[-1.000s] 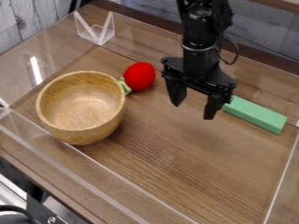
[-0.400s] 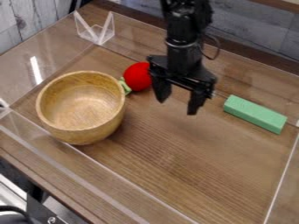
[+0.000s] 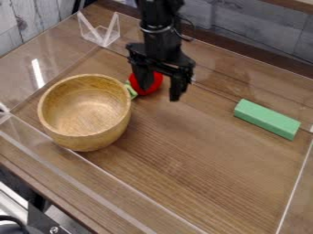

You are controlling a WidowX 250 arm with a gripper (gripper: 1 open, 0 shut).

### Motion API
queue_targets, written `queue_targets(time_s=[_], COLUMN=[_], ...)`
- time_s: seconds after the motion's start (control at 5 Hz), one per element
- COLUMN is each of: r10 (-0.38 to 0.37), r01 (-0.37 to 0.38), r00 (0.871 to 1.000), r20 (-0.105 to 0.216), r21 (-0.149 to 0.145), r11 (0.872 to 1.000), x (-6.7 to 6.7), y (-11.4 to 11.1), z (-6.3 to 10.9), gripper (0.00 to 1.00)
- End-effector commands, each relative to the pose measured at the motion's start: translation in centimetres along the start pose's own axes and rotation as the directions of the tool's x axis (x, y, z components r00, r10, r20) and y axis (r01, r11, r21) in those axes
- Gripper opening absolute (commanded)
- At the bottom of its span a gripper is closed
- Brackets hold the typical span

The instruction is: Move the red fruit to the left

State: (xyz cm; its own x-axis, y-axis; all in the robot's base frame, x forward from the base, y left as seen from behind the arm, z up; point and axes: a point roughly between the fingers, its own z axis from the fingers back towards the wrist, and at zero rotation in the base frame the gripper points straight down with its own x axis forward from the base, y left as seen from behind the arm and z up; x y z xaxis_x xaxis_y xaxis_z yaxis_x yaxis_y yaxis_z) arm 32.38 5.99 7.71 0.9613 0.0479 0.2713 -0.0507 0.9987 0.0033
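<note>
The red fruit point(image 3: 149, 85) is a small bright red ball with a bit of green at its left, lying on the wooden table just right of the wooden bowl point(image 3: 83, 111). My black gripper point(image 3: 158, 90) hangs directly over it, open, with the left finger in front of the fruit's middle and the other off to its right. The arm covers the fruit's upper part. I cannot tell whether the fingers touch it.
A flat green block point(image 3: 266, 118) lies at the right. A clear plastic wall point(image 3: 146, 196) rims the table's near and left sides, and a clear stand point(image 3: 101, 29) sits at the back left.
The gripper has travelled left from near the green block to over the red fruit, staying open. The fruit, bowl and block have not moved.
</note>
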Motion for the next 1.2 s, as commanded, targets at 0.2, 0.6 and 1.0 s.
queue_targets(time_s=[0.2,0.6,1.0], r10=[-0.011,0.004,0.032], r01=[0.006,-0.011,-0.039], r00=[0.993,0.993,0.993], r20=[0.116,0.114,0.114], r21=[0.045,0.059,0.058], r11=[0.999,0.998,0.998], x=[2.8,3.5,3.8], y=[4.0,4.9,5.0], z=[0.8,-0.9,-1.6], gripper=[1.0,1.0,1.0])
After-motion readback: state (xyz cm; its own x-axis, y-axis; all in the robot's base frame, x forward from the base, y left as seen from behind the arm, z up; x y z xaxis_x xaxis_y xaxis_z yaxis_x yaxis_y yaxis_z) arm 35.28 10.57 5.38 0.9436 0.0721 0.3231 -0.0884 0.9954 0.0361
